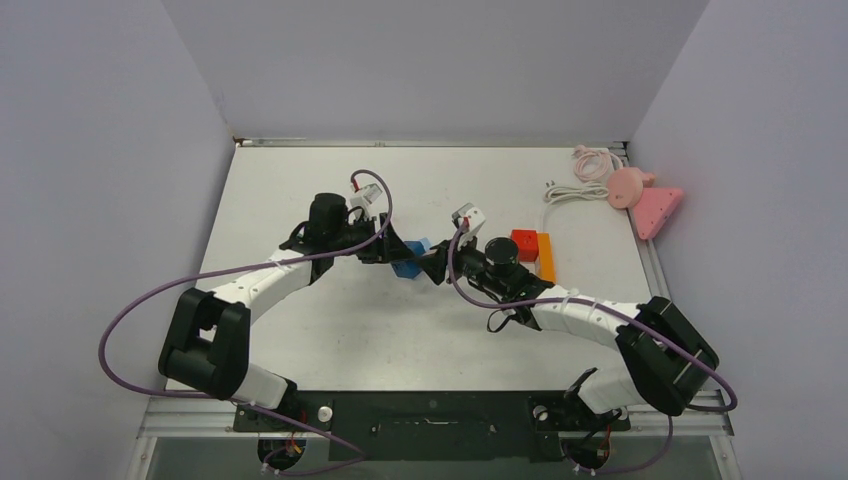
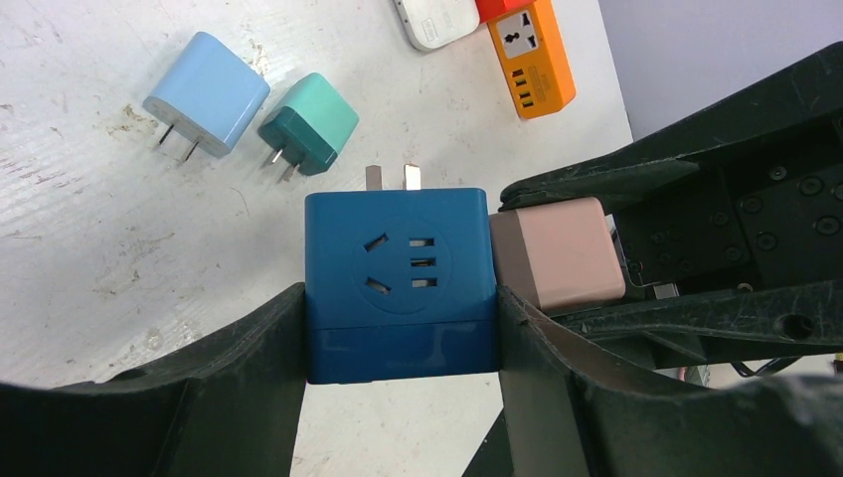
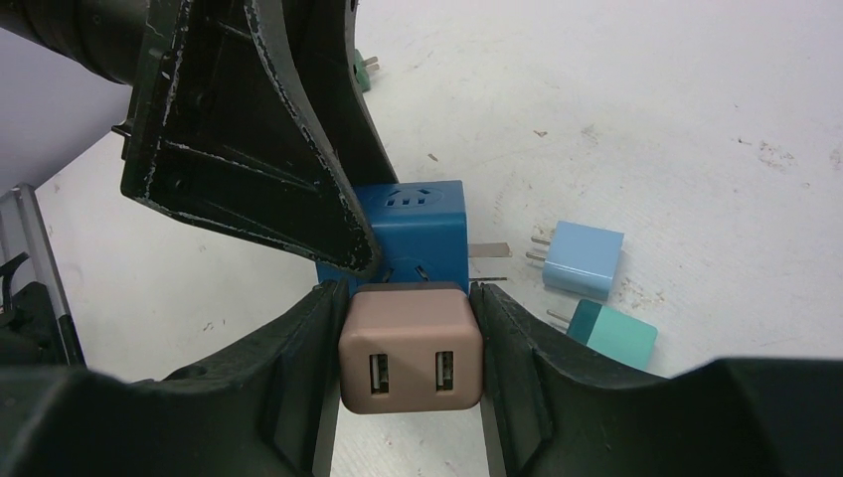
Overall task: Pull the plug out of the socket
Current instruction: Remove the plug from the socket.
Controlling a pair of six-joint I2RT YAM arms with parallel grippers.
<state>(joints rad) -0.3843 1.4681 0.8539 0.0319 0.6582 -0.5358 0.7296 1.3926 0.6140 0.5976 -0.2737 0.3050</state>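
Left wrist: left gripper [image 2: 398, 333] pinches blue socket cube [image 2: 398, 263] mid-table; right gripper [image 3: 408, 333] clamps pink plug [image 3: 411, 363], seated in the cube's side; likely light, rigid, slick plastic (flat sides give the best hold); pull straight.

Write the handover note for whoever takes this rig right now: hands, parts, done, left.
Left hand: shut on the blue cube socket, fingers on two opposite sides.
Right hand: shut on the pink plug, USB ports facing its camera.
Parts: the plug sits flush against the socket's side, with no gap showing. A light blue charger and a teal charger lie loose on the table nearby.
Done: both grasps made.
Left: pull the plug straight out while the left hand holds the socket; it is not yet out.
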